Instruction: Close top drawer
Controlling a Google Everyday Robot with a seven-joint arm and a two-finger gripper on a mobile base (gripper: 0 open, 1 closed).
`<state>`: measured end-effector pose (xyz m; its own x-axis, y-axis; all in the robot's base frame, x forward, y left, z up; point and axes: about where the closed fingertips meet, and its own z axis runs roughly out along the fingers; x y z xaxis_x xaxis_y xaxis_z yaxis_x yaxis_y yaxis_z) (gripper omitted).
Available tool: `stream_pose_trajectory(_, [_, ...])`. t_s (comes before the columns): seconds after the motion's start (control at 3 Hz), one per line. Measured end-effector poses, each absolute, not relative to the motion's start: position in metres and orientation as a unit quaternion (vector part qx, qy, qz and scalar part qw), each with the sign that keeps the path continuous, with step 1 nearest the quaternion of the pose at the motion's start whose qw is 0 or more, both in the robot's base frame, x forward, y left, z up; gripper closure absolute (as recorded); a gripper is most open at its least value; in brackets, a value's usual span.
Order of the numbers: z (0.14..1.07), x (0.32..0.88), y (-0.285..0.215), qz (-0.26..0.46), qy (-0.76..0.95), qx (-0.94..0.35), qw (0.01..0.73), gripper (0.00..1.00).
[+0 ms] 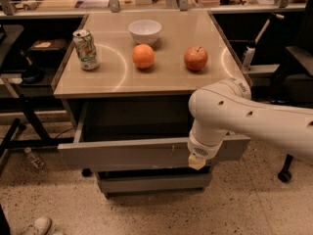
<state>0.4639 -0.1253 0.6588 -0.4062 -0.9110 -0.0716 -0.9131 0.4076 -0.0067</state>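
Observation:
The top drawer point(122, 153) is a wide, shallow grey metal drawer with a flat front. It stands pulled out from under the tabletop point(161, 77), and its dark inside shows. Small white chips mark the front right of centre. My white arm comes in from the right and bends down in front of the drawer. My gripper point(197, 161) is at the arm's lower end, against the right part of the drawer front, with only a yellowish tip showing.
On the tabletop stand a drink can point(85, 49), a white bowl point(145, 31), an orange point(143, 56) and a red apple point(195, 58). A lower grey drawer front point(151, 182) sits under the open one. A bottle point(35, 158) and a shoe point(34, 225) lie on the floor at left, and a chair wheel point(284, 175) is at right.

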Motion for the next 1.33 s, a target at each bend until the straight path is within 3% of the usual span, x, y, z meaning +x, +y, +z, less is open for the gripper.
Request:
stream_pose_trajectory(1.0, [0.6588, 0.4639, -0.1254, 0.017, 0.838, -0.544, 0.032, 0.11])
stream_pose_trajectory(1.33, [0.6589, 0.4639, -0.1254, 0.017, 0.838, -0.544, 0.032, 0.00])
